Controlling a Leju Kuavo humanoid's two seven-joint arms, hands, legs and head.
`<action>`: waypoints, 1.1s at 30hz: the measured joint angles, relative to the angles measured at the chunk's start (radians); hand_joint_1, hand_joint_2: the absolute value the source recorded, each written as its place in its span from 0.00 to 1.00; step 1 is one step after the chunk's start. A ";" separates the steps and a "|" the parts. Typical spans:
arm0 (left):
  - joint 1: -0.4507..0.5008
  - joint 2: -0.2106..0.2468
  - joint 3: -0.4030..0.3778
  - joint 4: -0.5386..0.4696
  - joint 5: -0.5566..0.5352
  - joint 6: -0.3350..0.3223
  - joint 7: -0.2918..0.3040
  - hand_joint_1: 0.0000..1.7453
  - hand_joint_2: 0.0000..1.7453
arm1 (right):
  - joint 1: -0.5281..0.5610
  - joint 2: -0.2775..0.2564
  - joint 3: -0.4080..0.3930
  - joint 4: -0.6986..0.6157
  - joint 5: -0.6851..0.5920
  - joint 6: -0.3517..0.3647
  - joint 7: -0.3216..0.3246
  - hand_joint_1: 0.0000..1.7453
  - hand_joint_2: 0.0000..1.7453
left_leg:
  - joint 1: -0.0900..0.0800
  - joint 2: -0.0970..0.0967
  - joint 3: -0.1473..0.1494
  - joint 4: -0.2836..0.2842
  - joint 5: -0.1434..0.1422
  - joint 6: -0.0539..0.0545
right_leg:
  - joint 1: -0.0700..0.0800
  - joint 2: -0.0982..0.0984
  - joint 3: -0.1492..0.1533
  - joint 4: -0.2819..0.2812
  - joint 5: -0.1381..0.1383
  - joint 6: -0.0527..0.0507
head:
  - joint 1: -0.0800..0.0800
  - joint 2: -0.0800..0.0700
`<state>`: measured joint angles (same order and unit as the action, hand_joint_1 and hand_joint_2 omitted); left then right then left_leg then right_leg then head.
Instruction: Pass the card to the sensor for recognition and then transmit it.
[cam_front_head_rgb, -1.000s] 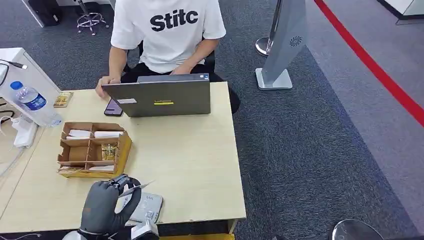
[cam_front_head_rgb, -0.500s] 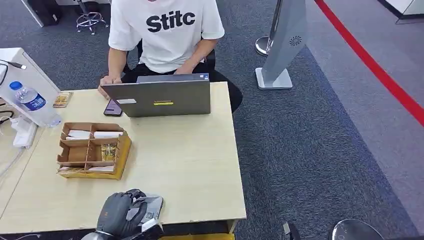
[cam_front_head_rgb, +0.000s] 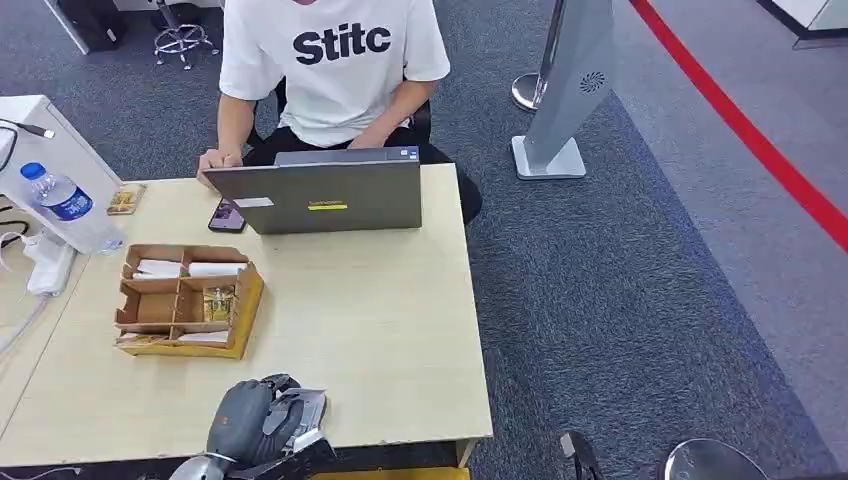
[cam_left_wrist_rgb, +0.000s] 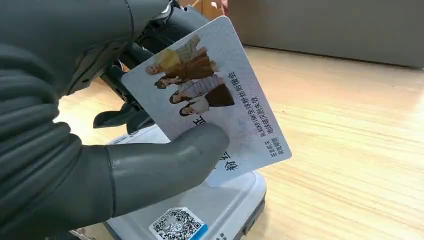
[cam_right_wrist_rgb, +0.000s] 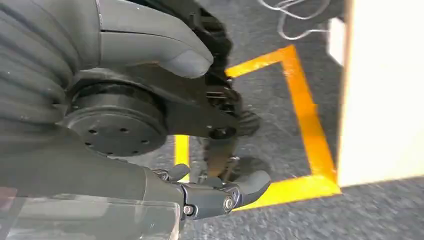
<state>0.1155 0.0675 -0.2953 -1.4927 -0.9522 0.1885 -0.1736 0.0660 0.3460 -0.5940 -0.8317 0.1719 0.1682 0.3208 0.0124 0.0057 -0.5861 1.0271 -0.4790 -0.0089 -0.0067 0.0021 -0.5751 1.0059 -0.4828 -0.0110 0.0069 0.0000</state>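
Card sits pinched in your left hand, thumb pressed on its printed face and darker fingers behind it, held tilted just above the sensor. You can see a group photo and lines of print on the card; a QR sticker shows on the sensor's white top, beneath the card's lower edge. From the head view, the sensor lies at the near edge of the counter, with your left hand over it. Beyond the sensor stands a cardboard organizer with white slips in its compartments. Farther from the sensor, at the counter's far edge, a laptop stands open, a person in a white shirt seated behind it. Your right hand hangs off the counter over grey carpet with yellow floor tape, fingers loosely apart, holding nothing.
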 joint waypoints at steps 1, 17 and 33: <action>0.000 0.000 0.000 0.000 0.000 0.000 0.000 1.00 1.00 | 0.009 0.000 0.000 -0.019 -0.036 -0.008 -0.006 0.00 1.00 | 0.000 0.000 0.000 0.000 0.000 0.000 | 0.000 0.000 0.000 0.000 0.000 0.000 | 0.000 0.000; 0.064 0.010 0.090 -0.247 -0.032 -0.006 -0.034 1.00 1.00 | 0.213 0.004 -0.021 -0.249 -0.384 -0.251 -0.225 0.00 1.00 | 0.000 -0.008 0.000 0.000 -0.002 0.000 | 0.000 -0.009 0.004 0.000 -0.006 -0.001 | 0.001 0.000; -0.409 0.092 0.202 -0.211 -0.142 -0.203 0.146 1.00 1.00 | 0.110 -0.003 -0.257 -0.076 0.105 -0.067 -0.249 0.00 1.00 | 0.000 -0.006 0.001 -0.001 0.007 -0.002 | 0.000 -0.008 0.002 0.001 0.003 -0.004 | 0.000 0.000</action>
<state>-0.2933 0.1599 -0.0931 -1.7039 -1.0937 -0.0149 -0.0274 0.1755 0.3425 -0.8508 -0.9082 0.2771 0.1007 0.0721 0.0129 -0.0006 -0.5849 1.0263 -0.4722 -0.0113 -0.0063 -0.0057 -0.5732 1.0071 -0.4800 -0.0151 0.0073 0.0000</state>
